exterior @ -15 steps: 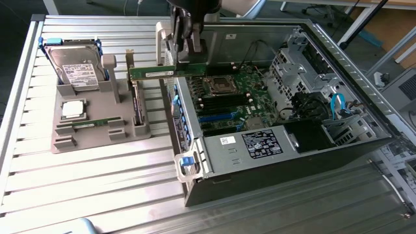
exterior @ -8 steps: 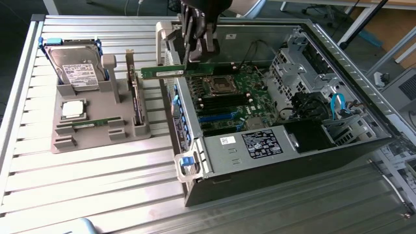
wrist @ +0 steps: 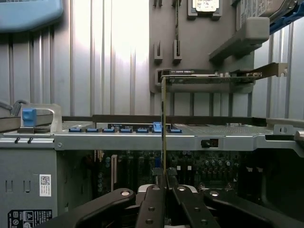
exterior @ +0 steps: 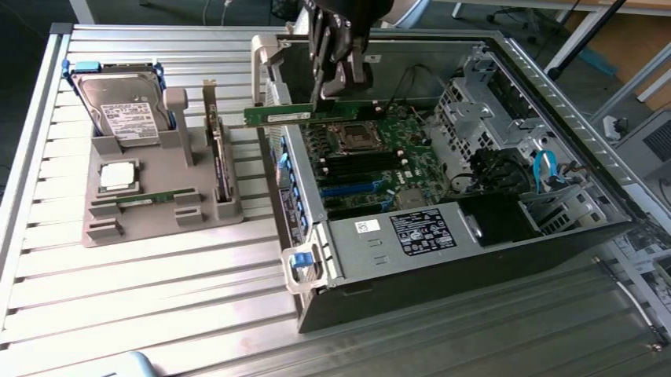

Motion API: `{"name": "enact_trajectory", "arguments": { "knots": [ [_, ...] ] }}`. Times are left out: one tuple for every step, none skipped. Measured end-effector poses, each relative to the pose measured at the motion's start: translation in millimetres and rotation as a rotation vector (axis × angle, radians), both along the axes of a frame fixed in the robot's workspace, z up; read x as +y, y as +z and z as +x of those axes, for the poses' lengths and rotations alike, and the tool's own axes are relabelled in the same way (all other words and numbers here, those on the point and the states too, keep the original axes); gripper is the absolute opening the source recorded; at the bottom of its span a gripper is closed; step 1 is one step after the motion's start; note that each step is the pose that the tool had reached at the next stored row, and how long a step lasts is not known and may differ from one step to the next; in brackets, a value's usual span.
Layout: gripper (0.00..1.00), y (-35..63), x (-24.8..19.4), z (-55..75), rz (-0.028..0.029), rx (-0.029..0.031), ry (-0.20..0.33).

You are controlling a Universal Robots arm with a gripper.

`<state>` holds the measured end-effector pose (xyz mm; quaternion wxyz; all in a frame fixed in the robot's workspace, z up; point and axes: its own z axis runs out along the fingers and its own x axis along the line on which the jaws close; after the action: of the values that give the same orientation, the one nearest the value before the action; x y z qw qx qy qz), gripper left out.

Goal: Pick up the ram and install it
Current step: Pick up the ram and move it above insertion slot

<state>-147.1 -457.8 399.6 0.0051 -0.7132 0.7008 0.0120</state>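
Entry 1, gripper (exterior: 341, 88): I am hanging it over the open computer case (exterior: 419, 259). I am keeping the jaws nearly closed, pinching one thin board between the two fingers (wrist: 152, 209).

Entry 2, ram (exterior: 294, 115): I am gripping this green stick at my fingertips, clear of the board below. It is lying level with its long side crosswise under the fingers. Most of its length is sticking out past them toward the exterior view's left. In the wrist view it is running edge-on, straight out from between the fingers.

Entry 3, motherboard (exterior: 388, 149): it is sitting under my gripper on the floor of the case. The CPU socket (exterior: 351, 137) is lying just beneath the held stick. The memory slots (exterior: 357, 166) are lying a little beyond the socket, further from my fingers.

Entry 4, grey tray (exterior: 157, 228): it is resting outside the case, well apart from my gripper, on the slatted table (exterior: 157, 298). It is carrying a hard drive (exterior: 121, 110), a square silver chip (exterior: 118, 177), an upright expansion card (exterior: 217, 157) and a second green stick (exterior: 147, 199) standing on its long edge.
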Motion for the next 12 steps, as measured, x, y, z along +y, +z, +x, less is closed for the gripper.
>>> {"name": "enact_trajectory", "arguments": {
  "knots": [
    [0.12, 0.0, 0.0, 1.9, 0.0000, 0.0000, 0.000],
    [0.12, 0.0, 0.0, 4.3, 0.0000, 0.0000, 0.000],
    [0.12, 0.0, 0.0, 6.8, -0.0001, 0.0001, 0.000],
    [0.12, 0.0, 0.0, 9.0, 0.0000, 0.0000, 0.000],
    [0.12, 0.0, 0.0, 12.2, 0.0000, 0.0000, 0.000],
    [0.12, 0.0, 0.0, 14.2, -0.0001, 0.0001, 0.000],
    [0.12, 0.0, 0.0, 16.3, 0.0000, 0.0001, 0.000],
    [0.12, 0.0, 0.0, 18.4, 0.0000, 0.0000, 0.000],
    [0.12, 0.0, 0.0, 20.5, 0.0000, 0.0000, 0.000],
    [0.12, 0.0, 0.0, 22.7, 0.0000, 0.0000, 0.000],
    [0.12, 0.0, 0.0, 24.8, 0.0000, 0.0000, 0.000],
    [0.12, 0.0, 0.0, 26.8, 0.0000, 0.0000, 0.000]
  ]
}}
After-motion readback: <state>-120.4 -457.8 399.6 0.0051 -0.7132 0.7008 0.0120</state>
